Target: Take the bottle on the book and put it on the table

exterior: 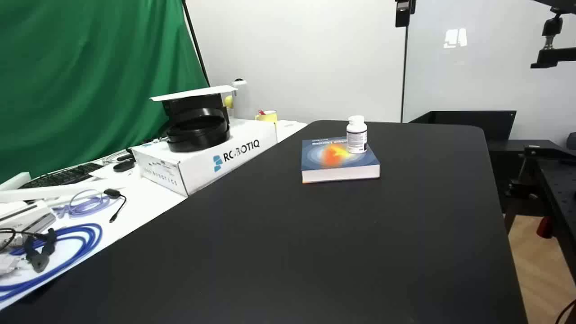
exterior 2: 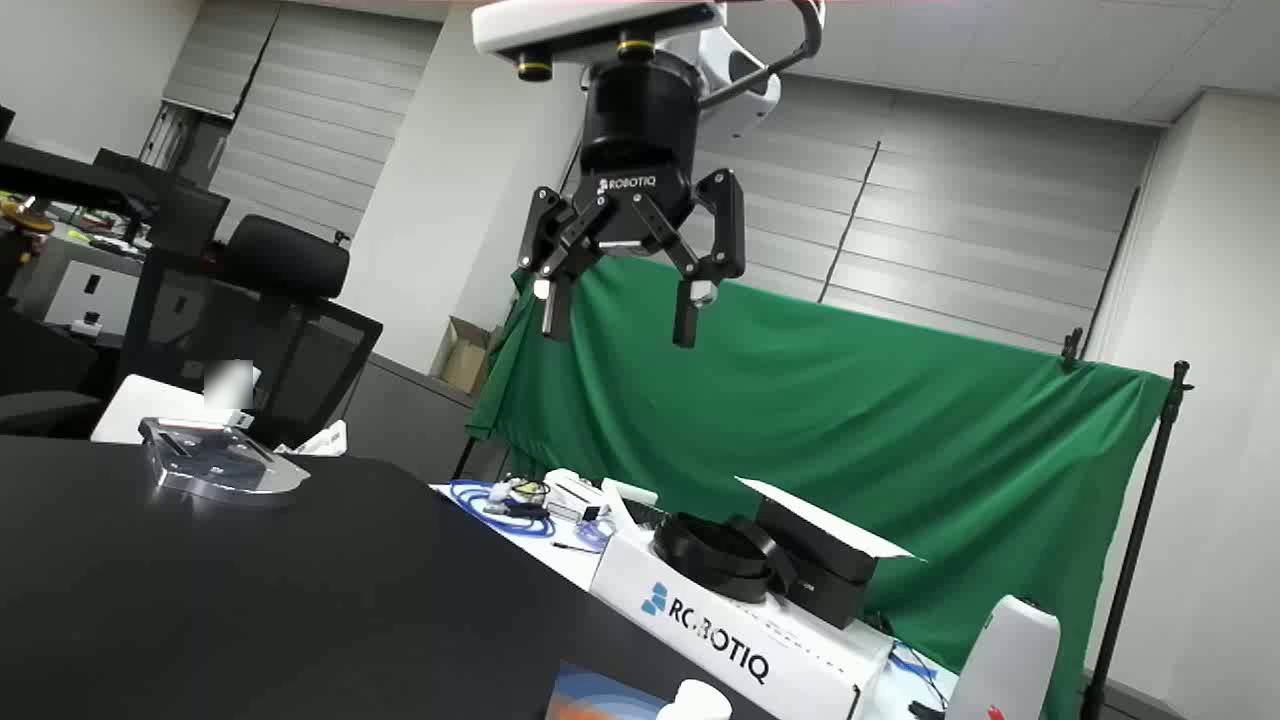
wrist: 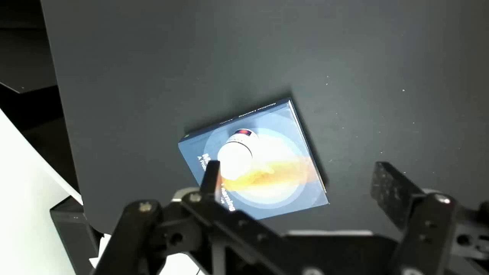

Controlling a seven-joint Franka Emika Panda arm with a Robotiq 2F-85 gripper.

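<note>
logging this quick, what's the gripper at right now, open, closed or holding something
Gripper: open, holding nothing; the bottle stands on the book.

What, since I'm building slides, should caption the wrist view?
Beyond the open gripper, a white bottle stands on a blue book, black table beneath.

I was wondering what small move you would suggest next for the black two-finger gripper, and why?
I'd probably shift the black two-finger gripper sideways toward the small white plastic bottle: in the wrist view, that bottle, standing on the blue rectangular book, appears left of the centre of the gap between the open fingers.
</note>
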